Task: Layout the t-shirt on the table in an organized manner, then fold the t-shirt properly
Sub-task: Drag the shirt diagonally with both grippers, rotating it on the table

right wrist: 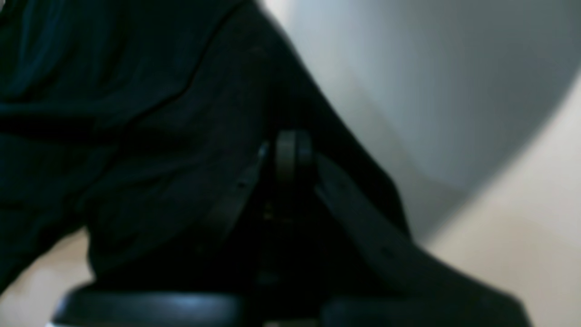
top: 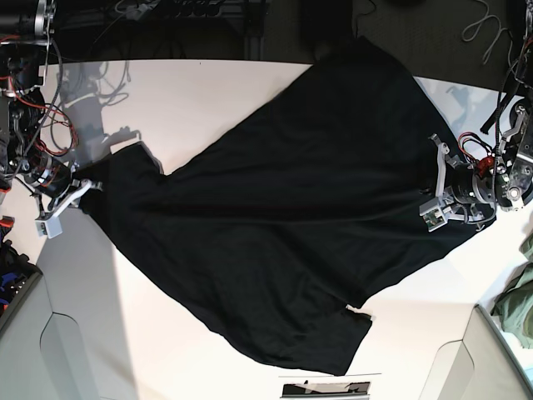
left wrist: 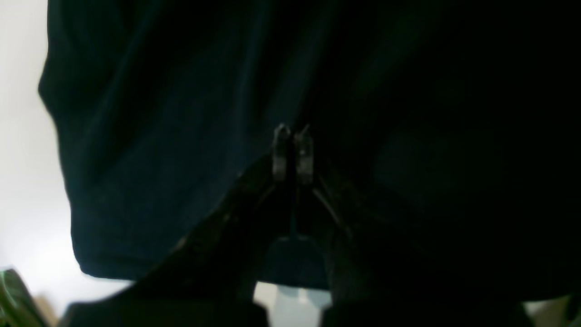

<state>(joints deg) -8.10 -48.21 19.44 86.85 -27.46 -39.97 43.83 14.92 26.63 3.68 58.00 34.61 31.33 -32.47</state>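
The black t-shirt (top: 283,225) lies spread slantwise across the white table (top: 208,100), with one end at the far edge and one sleeve near the front. My left gripper (top: 440,179) is at the shirt's right edge. In the left wrist view its fingertips (left wrist: 292,136) are pressed together with the dark cloth (left wrist: 172,136) around them. My right gripper (top: 90,187) is at the shirt's left end. In the right wrist view it (right wrist: 294,145) is shut with the cloth (right wrist: 136,136) draped over it. No print or tag shows.
An olive-green garment (top: 518,304) lies at the right edge of the base view, beside the left arm. Cables and electronics (top: 25,125) crowd the far left. Grey bins (top: 25,333) stand at both front corners.
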